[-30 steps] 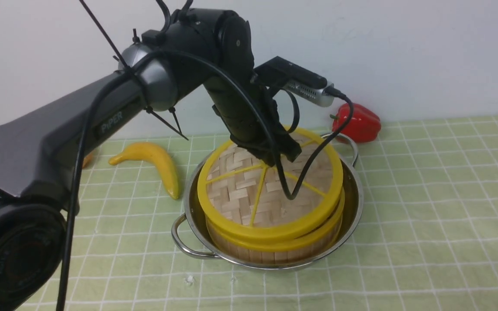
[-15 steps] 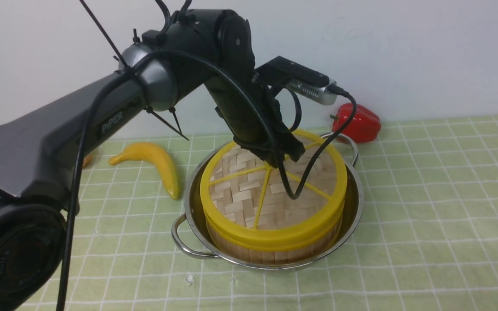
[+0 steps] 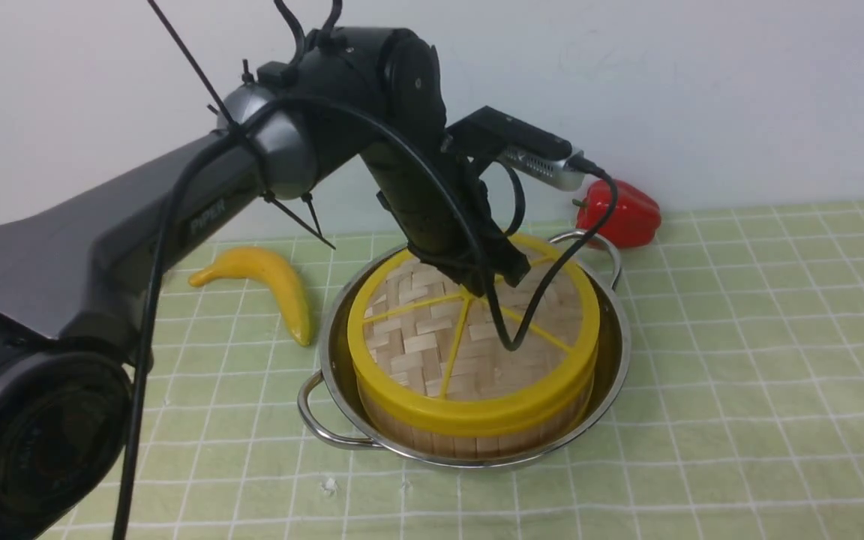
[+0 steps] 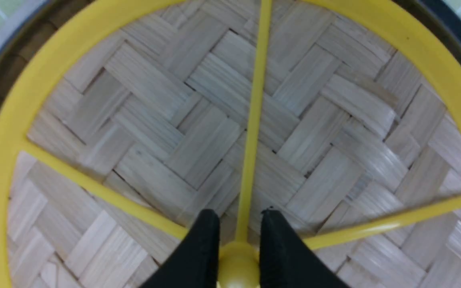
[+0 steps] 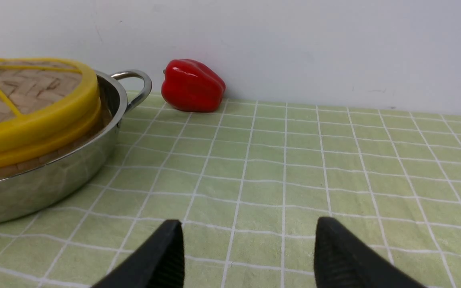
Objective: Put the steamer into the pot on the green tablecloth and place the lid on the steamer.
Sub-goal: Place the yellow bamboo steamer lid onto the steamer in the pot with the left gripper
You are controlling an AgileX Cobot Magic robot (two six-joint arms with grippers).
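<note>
Banana (image 3: 267, 281) lies just left of the pot (image 3: 612, 352); little room there. Pot sits mid green tablecloth (image 3: 762, 360), loop handles near-left and far-right. Steamer (image 3: 477, 435) upright inside it, lid (image 3: 469, 345) flat and level on top. Left gripper (image 4: 238, 230) pinches the lid's centre hub. Red pepper (image 3: 623, 214) behind, by wall. Right gripper (image 5: 248, 248) jaws spread, empty, over bare cloth.

quick count: one pot (image 3: 612, 352), one steamer (image 3: 477, 439), one lid (image 3: 432, 337), one banana (image 3: 274, 277), one red pepper (image 3: 623, 214), two grippers: left gripper (image 4: 236, 224), right gripper (image 5: 248, 240)
</note>
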